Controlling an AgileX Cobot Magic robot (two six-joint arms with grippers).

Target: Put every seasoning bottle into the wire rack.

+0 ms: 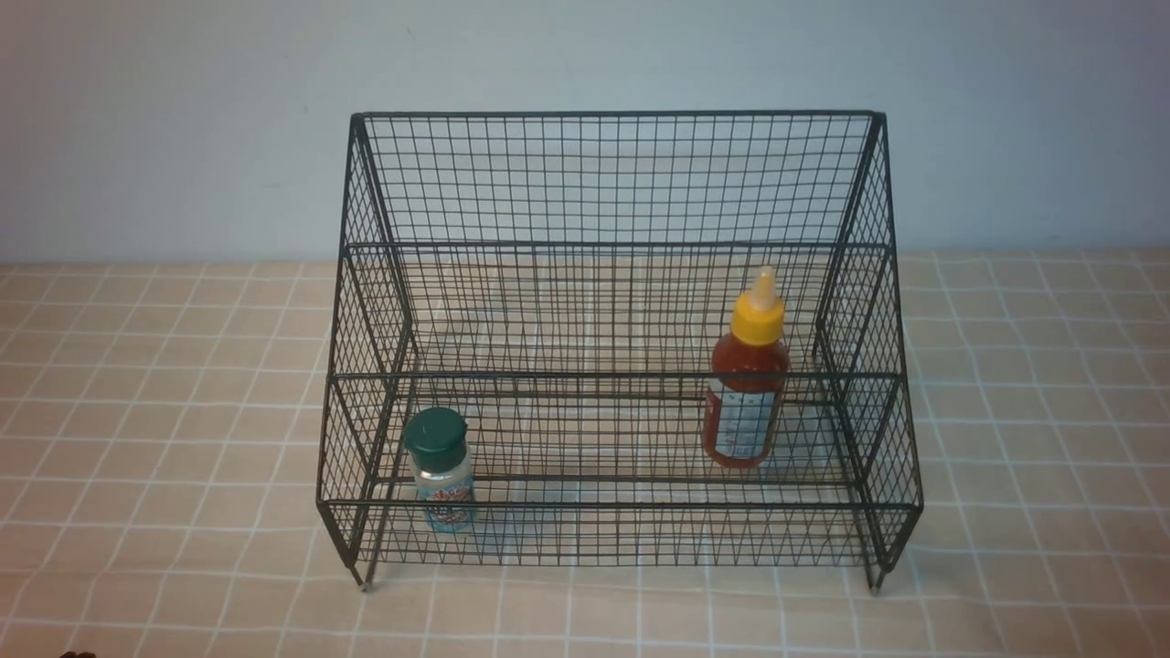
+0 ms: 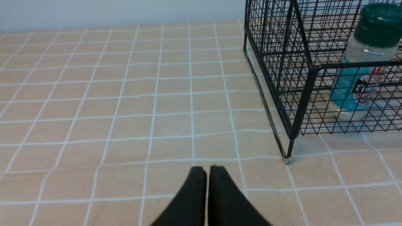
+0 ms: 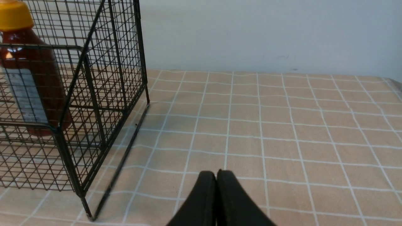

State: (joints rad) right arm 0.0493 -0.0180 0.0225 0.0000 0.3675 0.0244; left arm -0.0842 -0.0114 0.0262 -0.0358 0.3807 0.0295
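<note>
Front: pale wall, tiled bench (image 1: 137,411); wire rack (image 1: 617,183) holds green-capped shaker (image 1: 441,468) in its lower front-left tier, red sauce bottle (image 1: 748,384) on its right side | Left wrist: left tool (image 2: 207,171) pressed together, empty, outside the rack's left corner | Right wrist: right tool (image 3: 216,175) together, empty, right of the rack | Judgement: task looks done; keep both tools off the rack.

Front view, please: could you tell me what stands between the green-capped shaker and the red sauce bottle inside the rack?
Nothing: between the green-capped shaker and the red sauce bottle the front view shows only the bare mesh of the wire rack.
</note>
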